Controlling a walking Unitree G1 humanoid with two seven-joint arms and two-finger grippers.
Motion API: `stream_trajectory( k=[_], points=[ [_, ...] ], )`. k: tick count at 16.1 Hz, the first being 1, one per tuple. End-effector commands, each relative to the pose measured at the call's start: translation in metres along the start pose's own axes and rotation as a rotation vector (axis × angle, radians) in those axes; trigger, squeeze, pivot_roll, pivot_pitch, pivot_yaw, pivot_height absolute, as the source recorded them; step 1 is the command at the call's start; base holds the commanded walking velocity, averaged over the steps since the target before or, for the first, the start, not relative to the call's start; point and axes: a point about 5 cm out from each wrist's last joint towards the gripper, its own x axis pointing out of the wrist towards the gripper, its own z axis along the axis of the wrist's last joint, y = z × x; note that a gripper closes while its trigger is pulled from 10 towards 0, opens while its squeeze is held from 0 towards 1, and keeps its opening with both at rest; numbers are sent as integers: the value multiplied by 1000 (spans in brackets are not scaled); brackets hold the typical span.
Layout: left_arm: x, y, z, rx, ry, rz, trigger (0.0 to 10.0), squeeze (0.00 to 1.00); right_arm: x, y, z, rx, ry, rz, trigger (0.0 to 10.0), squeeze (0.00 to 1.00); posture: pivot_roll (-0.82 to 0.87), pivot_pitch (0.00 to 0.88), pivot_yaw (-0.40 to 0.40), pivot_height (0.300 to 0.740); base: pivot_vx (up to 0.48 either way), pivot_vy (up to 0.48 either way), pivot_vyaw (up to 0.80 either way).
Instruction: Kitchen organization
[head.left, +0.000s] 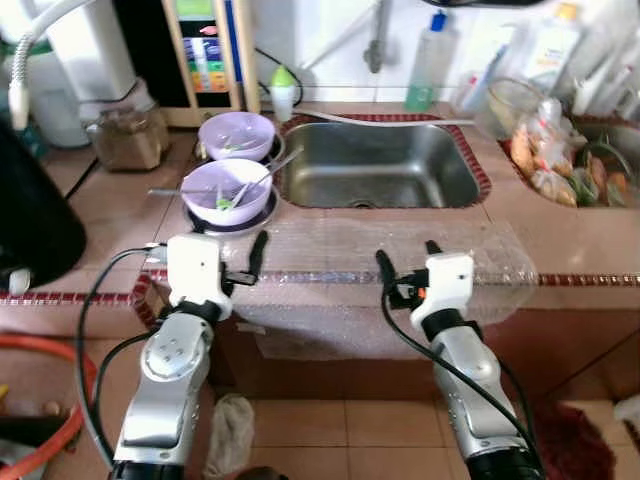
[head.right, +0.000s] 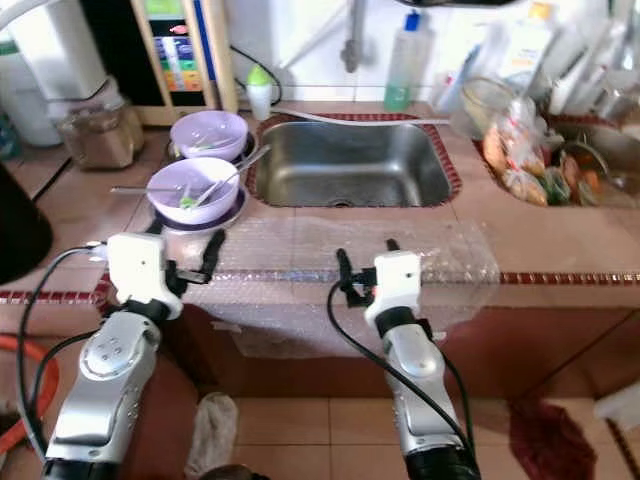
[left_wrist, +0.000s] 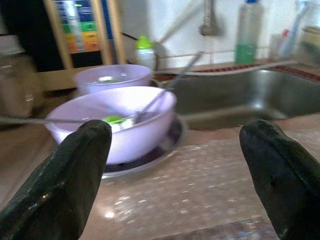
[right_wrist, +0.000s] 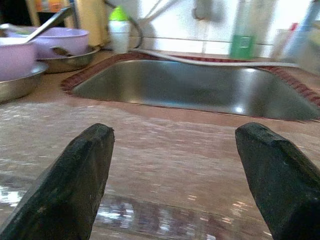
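Observation:
Two lilac bowls stand on the tiled counter left of the steel sink (head.left: 380, 165). The near bowl (head.left: 227, 190) rests on a metal plate and holds spoons and a green scrap; the far bowl (head.left: 237, 133) is behind it. My left gripper (head.left: 215, 248) hovers open at the counter's front edge, just before the near bowl (left_wrist: 112, 120). My right gripper (head.left: 408, 256) is also open, level with the counter edge in front of the sink (right_wrist: 200, 90). Both point over a clear bubble-wrap sheet (head.left: 380, 250) draped over the counter's front.
A small green-capped bottle (head.left: 284, 93) and a green soap bottle (head.left: 428, 65) stand behind the sink. A bag of vegetables (head.left: 545, 160) lies at the right, a glass jar (head.left: 127, 135) at the left. A black object (head.left: 30, 220) looms at far left. An orange hose (head.left: 50, 430) and a rag (head.left: 232, 430) lie on the floor.

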Motion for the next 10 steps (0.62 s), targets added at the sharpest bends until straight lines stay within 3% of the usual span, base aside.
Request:
stream_trajectory(
  k=[1,4,7,10],
  points=[
    [3,-3,-1,-9,13,-22,10000,0,1,-4,7,-14,-31,-22,10000,0,-11,0,76,740,0,-319,0],
    [-1,1,-5,-18,31,-9,10000,0,6,-2,12,0,-45,-36,10000,0,5,0,48,740,0,-317,0],
    [-5,-3,-7,-21,24,32,10000,0,12,0,11,-25,-28,42,10000,0,38,0,-3,740,0,-294,0],
    [-1,3,-11,-28,30,90,10000,0,20,2,16,-45,-46,73,10000,0,48,0,-17,740,0,0,0]
  ],
)
